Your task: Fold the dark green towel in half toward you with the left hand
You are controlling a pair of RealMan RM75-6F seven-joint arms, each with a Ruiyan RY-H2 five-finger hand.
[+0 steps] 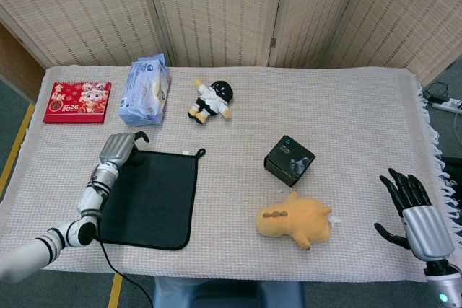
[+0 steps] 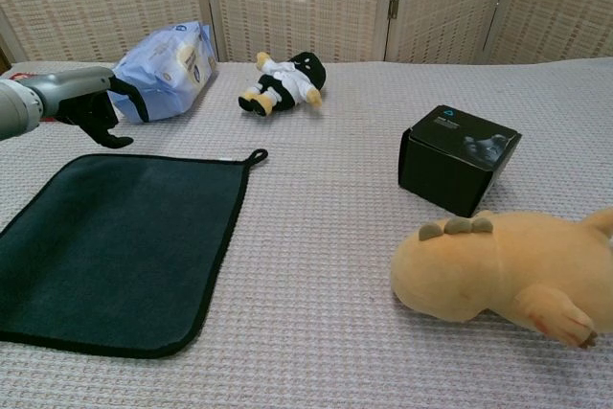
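Dark green towel point(image 1: 148, 198) flat near the table's point(image 1: 339, 106) front-left corner, far-left corner right beside left hand point(image 1: 120, 148), fingers loosely curled and empty: needs a pinch of that far edge, then a straight pull toward the front edge.

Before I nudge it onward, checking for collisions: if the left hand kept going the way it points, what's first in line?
Probably the blue tissue pack, just beyond the left hand; depth is uncertain.

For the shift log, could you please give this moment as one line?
left hand: open, at far edge of dark green towel | towel: flat, unfolded | right hand: open, idle
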